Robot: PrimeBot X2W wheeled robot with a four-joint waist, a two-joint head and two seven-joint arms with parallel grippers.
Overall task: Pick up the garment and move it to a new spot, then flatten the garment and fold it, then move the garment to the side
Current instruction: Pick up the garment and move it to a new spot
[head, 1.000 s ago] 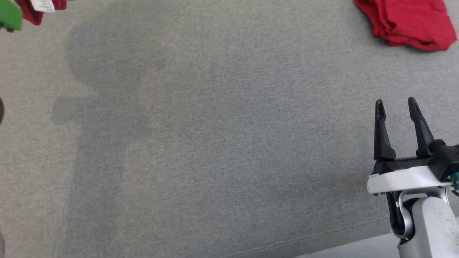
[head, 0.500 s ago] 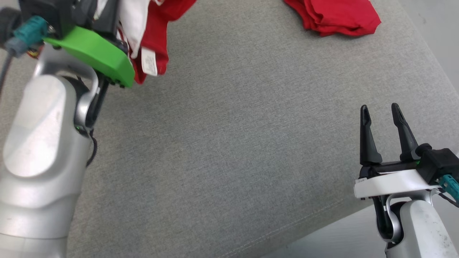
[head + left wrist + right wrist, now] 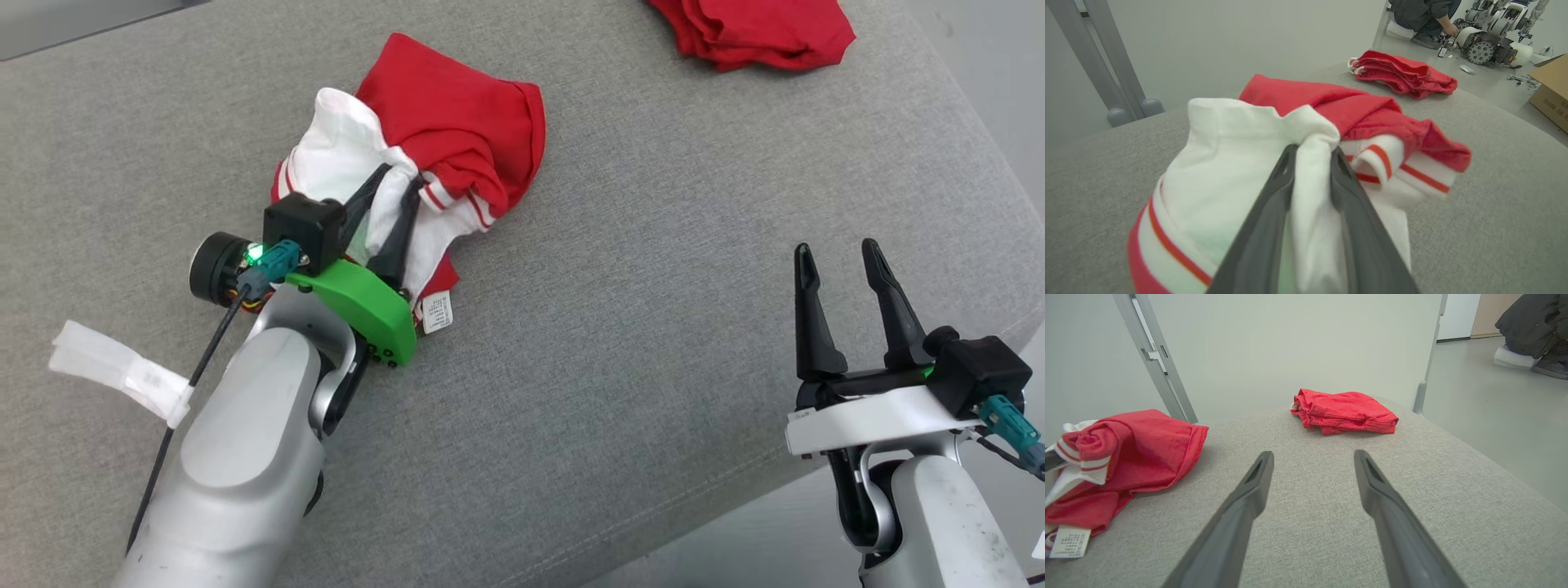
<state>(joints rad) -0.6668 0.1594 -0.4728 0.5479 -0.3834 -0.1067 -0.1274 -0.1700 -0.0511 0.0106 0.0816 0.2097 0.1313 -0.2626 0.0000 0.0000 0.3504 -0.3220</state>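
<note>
Grey woven fabric surface (image 3: 637, 343), padded, with a stitched seam along its near edge. Behind it is a plain pale wall with grey metal frame posts (image 3: 1154, 359), and grey floor (image 3: 1494, 416) off to the right side. In the left wrist view, at 1 o'clock beyond the surface, a person (image 3: 1425, 12) crouches on the floor next to robot hardware (image 3: 1490, 38), with a cardboard box (image 3: 1551, 98) at 3 o'clock.

The red-and-white garment (image 3: 457, 122) is crumpled in a heap on the surface, at 11 o'clock in the head view. Its white care label (image 3: 437, 310) sticks out at the near edge.

The left gripper (image 3: 402, 174) comes in from 7 o'clock. Its jaws are about half open and opening, letting go of a fold of the garment's white striped cloth between the fingers (image 3: 1274, 212).

The right gripper (image 3: 837, 247) is at 4 o'clock, near the surface's edge, jaws spread wide with nothing between them, well apart from the garment.

A separate folded red pile (image 3: 751, 33) sits at 1 o'clock near the far edge, well apart from both grippers.
</note>
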